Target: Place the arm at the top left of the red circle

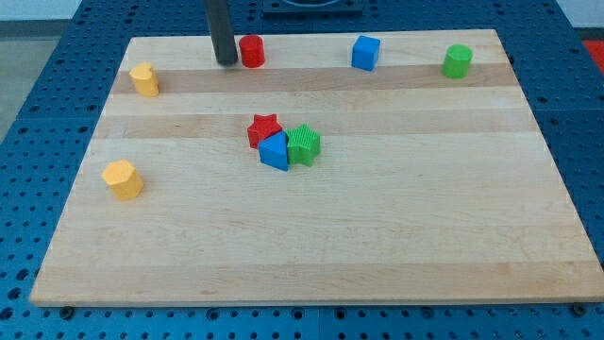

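Fingers: none on this rig; straight dark rod only, so no apart/together state applies. My tip rests on desk just beside red circle, on its left side in view, roughly level or slightly below. Progress: approach nearly complete; remaining judged as small shift toward view's top for true top-left placement. Red circle: short red cylinder, upright, near desk's top edge, well apart from red star, blue cube.
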Available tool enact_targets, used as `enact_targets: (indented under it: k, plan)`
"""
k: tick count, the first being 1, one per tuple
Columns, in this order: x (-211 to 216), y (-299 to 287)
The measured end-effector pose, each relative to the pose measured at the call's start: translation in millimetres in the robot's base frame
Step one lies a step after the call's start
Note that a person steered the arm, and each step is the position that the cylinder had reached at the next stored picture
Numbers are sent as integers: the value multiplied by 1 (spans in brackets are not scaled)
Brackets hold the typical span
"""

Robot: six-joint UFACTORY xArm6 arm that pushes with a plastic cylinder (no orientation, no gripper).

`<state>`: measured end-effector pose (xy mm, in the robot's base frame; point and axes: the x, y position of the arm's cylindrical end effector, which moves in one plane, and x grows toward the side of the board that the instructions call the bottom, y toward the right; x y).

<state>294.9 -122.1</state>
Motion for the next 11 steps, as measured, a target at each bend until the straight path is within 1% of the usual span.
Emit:
enact_targets:
  k: [1,3,4,5,6,7,8,10,11]
  plan:
    - [37,13]
    - [43,10]
    - [30,-26]
    - [-48,-75]
    - [-104,-89]
    - [-103,-85]
    - [-79,-25]
    - [-83,-22]
    - [-66,-22]
